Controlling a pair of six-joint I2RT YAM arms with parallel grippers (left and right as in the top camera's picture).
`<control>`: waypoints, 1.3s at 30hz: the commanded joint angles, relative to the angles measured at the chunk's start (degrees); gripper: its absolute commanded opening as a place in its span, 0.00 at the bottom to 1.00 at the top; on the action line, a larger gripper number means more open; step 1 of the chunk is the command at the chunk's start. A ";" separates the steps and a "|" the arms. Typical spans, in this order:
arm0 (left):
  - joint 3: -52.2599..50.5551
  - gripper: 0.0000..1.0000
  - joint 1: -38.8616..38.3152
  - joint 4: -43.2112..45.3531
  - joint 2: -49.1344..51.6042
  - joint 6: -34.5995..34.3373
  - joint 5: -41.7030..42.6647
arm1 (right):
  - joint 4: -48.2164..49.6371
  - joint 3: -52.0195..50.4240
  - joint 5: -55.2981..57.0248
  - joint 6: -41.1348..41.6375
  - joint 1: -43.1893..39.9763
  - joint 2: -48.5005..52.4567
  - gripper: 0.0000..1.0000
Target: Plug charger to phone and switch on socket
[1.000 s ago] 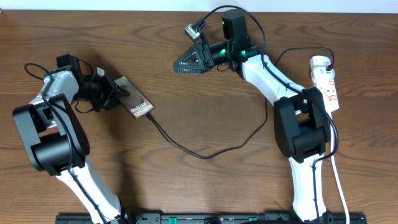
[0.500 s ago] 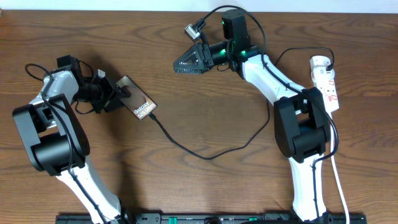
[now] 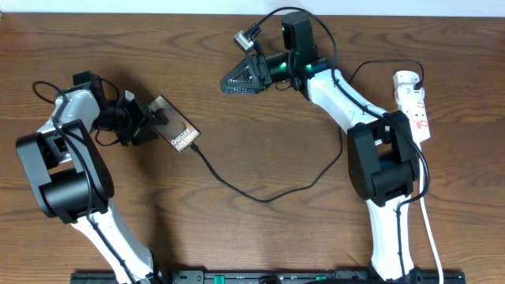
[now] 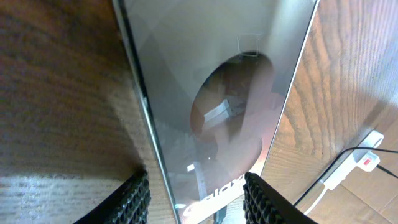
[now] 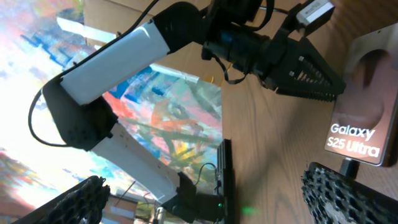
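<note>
The phone [image 3: 177, 128], bronze-backed with white Galaxy lettering, lies flat on the wooden table [image 3: 260, 142] at the left. My left gripper [image 3: 152, 126] straddles its upper end. In the left wrist view the phone [image 4: 217, 81] fills the frame between the two fingers, with a slim gap at the left finger [image 4: 134, 199]. The jaws are open. The charger [image 3: 260, 196], a thin black cable, runs from the phone's lower end across the table to the socket [image 3: 415, 106] at the far right. My right gripper [image 3: 229, 84] hovers wide open at the top centre, holding nothing.
The socket's thick white cord [image 3: 430, 229] runs down the right side past the right arm's base. The left arm's own wiring [image 3: 47, 88] loops at the far left. The right wrist view shows the left gripper [image 5: 305, 68] beside the phone [image 5: 373, 81].
My left gripper's fingers have spread wider around the phone, which has shifted slightly on the table. The right arm has stayed still, and the cable has shifted a little with the phone.
</note>
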 commanded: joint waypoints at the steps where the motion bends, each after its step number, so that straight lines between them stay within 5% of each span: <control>1: 0.72 0.50 0.00 -0.98 -3.61 1.27 -1.60 | -0.07 0.59 -2.38 -0.98 0.31 -0.07 0.99; 9: 0.72 0.62 0.00 -5.20 -18.56 1.38 -3.54 | -0.07 0.59 -2.25 -0.94 0.02 -0.07 0.99; 15: 0.74 0.90 0.00 -8.33 -32.20 1.38 -3.52 | -1.36 0.59 4.28 0.17 -0.11 -0.07 0.99; 20: 0.74 0.91 0.00 -9.73 -42.07 1.36 -3.52 | -6.88 0.61 11.52 -1.81 -1.29 -0.07 0.99; 32: 0.74 0.91 0.00 -11.32 -51.49 1.36 -3.54 | -51.30 2.67 52.22 -24.24 -9.99 -6.51 0.99; 39: 0.72 0.92 0.00 -11.72 -50.56 1.38 -4.20 | -64.50 7.61 69.46 -29.11 -19.12 -20.94 0.99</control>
